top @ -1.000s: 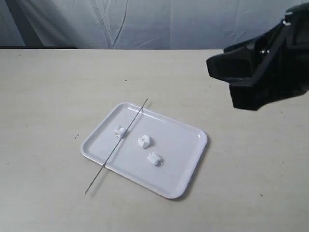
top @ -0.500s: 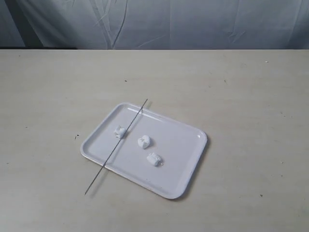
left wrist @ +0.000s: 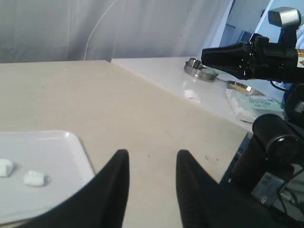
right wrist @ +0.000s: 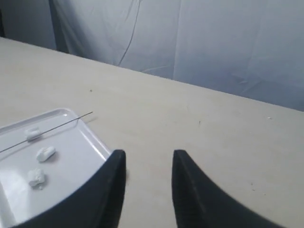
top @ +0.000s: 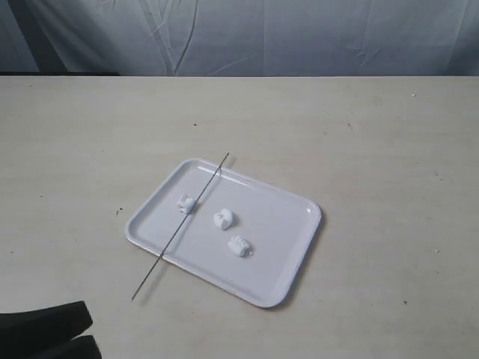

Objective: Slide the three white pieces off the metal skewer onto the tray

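The white tray (top: pixel 284 250) lies mid-table with the three white pieces on it. One piece (top: pixel 186 202) touches the thin metal skewer (top: pixel 179 228), which rests slanted across the tray's left end; whether the rod runs through it I cannot tell. The other two pieces (top: pixel 222 218) (top: pixel 239 245) lie loose. My left gripper (top: pixel 90 332) shows at the bottom left corner, away from the tray. It is open and empty (left wrist: pixel 152 156), with the tray (left wrist: pixel 57 152) beside it. My right gripper (right wrist: pixel 148 154) is open and empty, off the tray's edge (right wrist: pixel 92 137); the skewer (right wrist: pixel 47 127) shows there.
A grey curtain (top: pixel 299 37) hangs behind the table. In the left wrist view a second white surface carries a metal dish (left wrist: pixel 199 69) and a packet (left wrist: pixel 251 104), and dark arm hardware (left wrist: pixel 247 54) stands past the table's edge.
The right arm, at the upper right one second ago, has left the exterior view. The left gripper has come in at the bottom left. Tray, skewer and pieces have not moved.
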Motion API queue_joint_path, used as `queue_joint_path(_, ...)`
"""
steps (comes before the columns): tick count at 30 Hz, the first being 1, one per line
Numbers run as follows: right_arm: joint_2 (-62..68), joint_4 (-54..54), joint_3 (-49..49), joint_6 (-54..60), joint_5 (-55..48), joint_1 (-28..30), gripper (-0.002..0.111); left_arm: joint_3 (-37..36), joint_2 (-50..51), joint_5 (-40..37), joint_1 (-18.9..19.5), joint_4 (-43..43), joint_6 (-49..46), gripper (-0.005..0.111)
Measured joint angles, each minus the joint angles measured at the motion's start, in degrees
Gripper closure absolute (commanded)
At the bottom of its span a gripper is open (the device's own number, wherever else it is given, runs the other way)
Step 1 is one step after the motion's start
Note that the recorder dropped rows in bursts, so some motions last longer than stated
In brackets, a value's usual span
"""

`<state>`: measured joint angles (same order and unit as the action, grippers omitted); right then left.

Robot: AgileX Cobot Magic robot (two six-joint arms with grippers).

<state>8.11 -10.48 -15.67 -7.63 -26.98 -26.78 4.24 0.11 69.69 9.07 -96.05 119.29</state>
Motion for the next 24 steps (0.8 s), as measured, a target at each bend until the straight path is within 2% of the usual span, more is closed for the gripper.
queue_joint_path(8, -2.9, 0.5, 9.3, 0.0, 12.1, 9.3, 0.076, -0.1, 0.0, 0.1, 0.0, -4.0, 0.0, 0.074)
queue_joint_path(10, -2.9, 0.7, 11.1, 0.0, 14.7, 12.0, 0.076, -0.1, 0.0, -2.3, -0.2, -4.2, 0.0, 0.074)
queue_joint_path(12, -3.0, 1.8, 12.5, 0.0, 17.3, 14.4, 0.076, -0.1, 0.0, -8.7, -1.5, -4.2, 0.0, 0.074)
queue_joint_path(17, -3.0, 4.5, 15.3, 0.0, 24.6, 19.4, 0.076, -0.3, 0.1, -32.1, -6.2, -4.3, 0.0, 0.074)
queue_joint_path(21, -3.6, 4.9, 15.4, 0.3, 23.9, 21.9, 0.076, -2.5, 0.1, -48.2, -9.8, -4.3, -2.2, 0.074)
queue_joint_path(24, -4.4, 4.9, 15.5, 0.6, 22.4, 23.2, 0.076, -3.8, 0.1, -56.5, -10.3, -4.3, -5.6, 0.074)
